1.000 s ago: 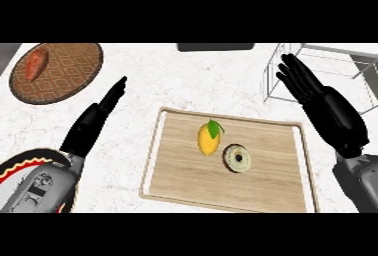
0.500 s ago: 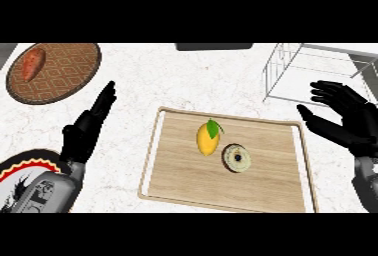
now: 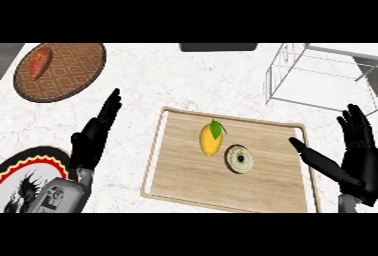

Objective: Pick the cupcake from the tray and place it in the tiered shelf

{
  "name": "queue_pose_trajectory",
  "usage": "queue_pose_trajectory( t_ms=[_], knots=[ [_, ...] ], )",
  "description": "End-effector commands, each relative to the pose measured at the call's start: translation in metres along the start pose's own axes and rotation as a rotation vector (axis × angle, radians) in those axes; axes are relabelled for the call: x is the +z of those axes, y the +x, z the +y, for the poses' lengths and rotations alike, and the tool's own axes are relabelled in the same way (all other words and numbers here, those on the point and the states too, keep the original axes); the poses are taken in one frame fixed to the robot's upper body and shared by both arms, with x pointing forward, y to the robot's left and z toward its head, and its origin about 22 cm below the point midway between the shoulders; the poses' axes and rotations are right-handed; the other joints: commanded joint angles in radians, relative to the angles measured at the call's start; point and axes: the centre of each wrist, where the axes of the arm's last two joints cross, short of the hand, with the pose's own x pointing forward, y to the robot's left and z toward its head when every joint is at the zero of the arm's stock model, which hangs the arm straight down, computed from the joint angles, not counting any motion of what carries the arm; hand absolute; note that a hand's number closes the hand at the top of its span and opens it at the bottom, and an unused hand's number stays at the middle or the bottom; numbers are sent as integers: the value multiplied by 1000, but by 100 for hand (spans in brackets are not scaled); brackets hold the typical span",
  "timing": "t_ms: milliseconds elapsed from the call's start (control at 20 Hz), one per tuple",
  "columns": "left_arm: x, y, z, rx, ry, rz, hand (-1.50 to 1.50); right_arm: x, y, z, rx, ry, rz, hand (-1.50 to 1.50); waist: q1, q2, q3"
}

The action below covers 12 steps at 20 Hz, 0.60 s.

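I see the tray (image 3: 184, 175) in the middle of the tabletop (image 3: 184, 80), the cupcake (image 3: 239, 159) on it just right of a fruit (image 3: 210, 140), the tiered shelf (image 3: 314, 85) behind to the right, and a plate (image 3: 74, 75) behind to the left.

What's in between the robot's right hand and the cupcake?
Between the right hand and the cupcake there is only bare wood of the tray, as the head view shows.
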Motion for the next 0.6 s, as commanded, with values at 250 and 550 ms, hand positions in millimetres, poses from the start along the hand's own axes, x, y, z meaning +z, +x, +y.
queue_pose_trajectory(
  t_ms=[250,550],
  knots=[
    [-4,-16,-1,5,7,2,0,24,50,-9,214,350,30,-150,2,-1,-3],
    [0,-7,11,-14,0,-11,0,9,115,-7,408,442,103,-150,16,-2,-4]
  ],
)
